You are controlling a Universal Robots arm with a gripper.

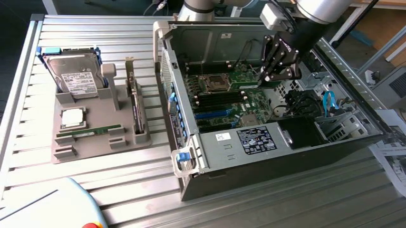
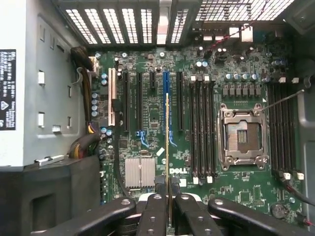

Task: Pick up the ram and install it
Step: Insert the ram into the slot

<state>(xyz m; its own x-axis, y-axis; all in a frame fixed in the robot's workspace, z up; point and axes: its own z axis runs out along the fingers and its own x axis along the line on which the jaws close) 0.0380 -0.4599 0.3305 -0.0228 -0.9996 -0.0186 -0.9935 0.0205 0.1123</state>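
My gripper [image 1: 271, 76] hangs inside the open computer case [image 1: 190, 142], just above the motherboard [image 1: 244, 102]. In the wrist view its fingers [image 2: 153, 189] are shut on the ram [image 2: 168, 142], a thin green stick seen edge-on and pointing away from the wrist over the board. The ram lies along the blue expansion slot [image 2: 165, 88], to one side of several black memory slots [image 2: 202, 128] beside the CPU socket [image 2: 242, 135]. It is held above the board, not seated in a slot.
On the exterior view's left, a grey fixture [image 1: 63, 154] holds a silver hard drive [image 1: 76, 78], a square processor chip [image 1: 72, 117] and another green stick [image 1: 89, 132]. Cables and a black power supply [image 1: 301, 133] crowd the case's right side.
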